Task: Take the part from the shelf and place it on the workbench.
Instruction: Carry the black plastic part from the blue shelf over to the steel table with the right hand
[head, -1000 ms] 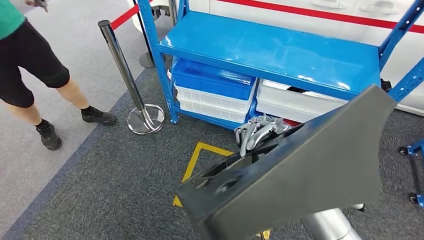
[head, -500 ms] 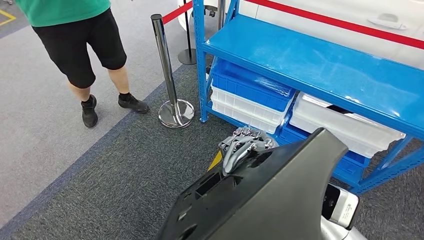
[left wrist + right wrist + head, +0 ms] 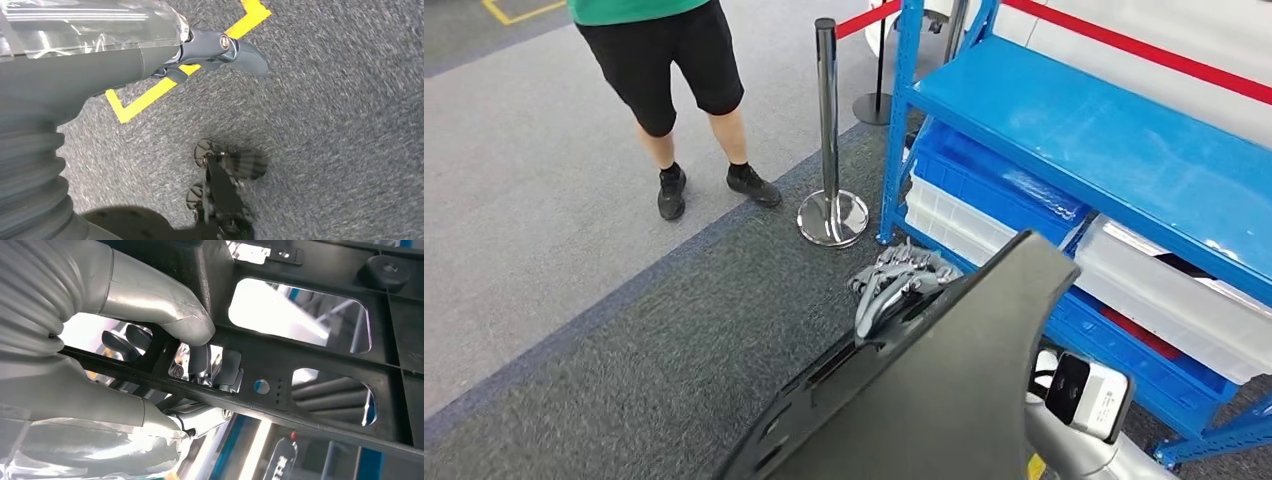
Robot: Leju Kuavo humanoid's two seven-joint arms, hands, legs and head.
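Head view: big dark part (image 3: 944,390) fills the lower frame, cut off at the bottom edge and hiding most of both arms. Right hand (image 3: 894,285) hooks its fingers over the part's upper edge, gripping it. A white camera box (image 3: 1089,395) on the right wrist pokes out beside the part; rest of the right hand hidden behind it. Beyond the hand: blue shelf (image 3: 1114,140) with white and blue bins (image 3: 984,200), a chrome post (image 3: 829,130), and a person (image 3: 674,70) cut off at the waist. No readable writing.

Left wrist view: blurred. Left hand (image 3: 220,50) seen from behind, fingers stretched out over grey carpet (image 3: 340,125) and a yellow floor line (image 3: 165,85); the fingers hold nothing. Dark blurry shape below, unclear.

Right wrist view: right hand (image 3: 165,340) clamped on the part (image 3: 310,365), thumb pressed on a rib of its cut-out underside, fingers wrapped behind and mostly hidden. Blue shelf frame blurred through the openings.
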